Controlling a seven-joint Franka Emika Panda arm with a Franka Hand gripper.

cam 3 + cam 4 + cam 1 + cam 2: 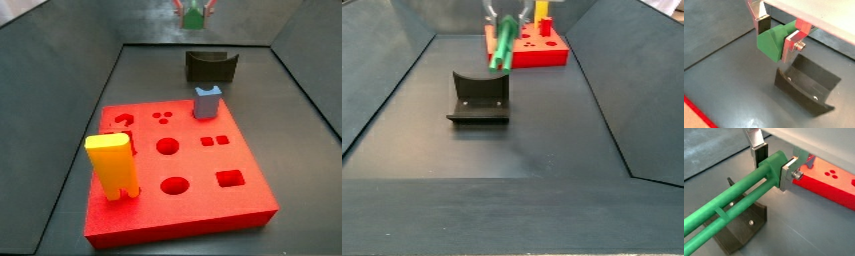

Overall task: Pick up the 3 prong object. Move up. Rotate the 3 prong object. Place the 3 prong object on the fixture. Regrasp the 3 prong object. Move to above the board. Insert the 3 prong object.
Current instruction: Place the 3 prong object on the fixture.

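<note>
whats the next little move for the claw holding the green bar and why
Probably a move up and sideways, to line up over the fixture. The claw is shut on the 3 prong object, holding it in the air; in a wrist view the bar points out over the notched fixture without touching it. Lowering it after that would seat it there for the regrasp, though alignment is hard to judge.

Dark floor [502, 140]; fixture [478, 98]; board [187, 190]

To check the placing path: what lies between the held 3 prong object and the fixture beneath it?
Nothing. The gripper, raised over the floor, holds the 3 prong object; in a side view only bare floor and air separate it from the fixture.
</note>
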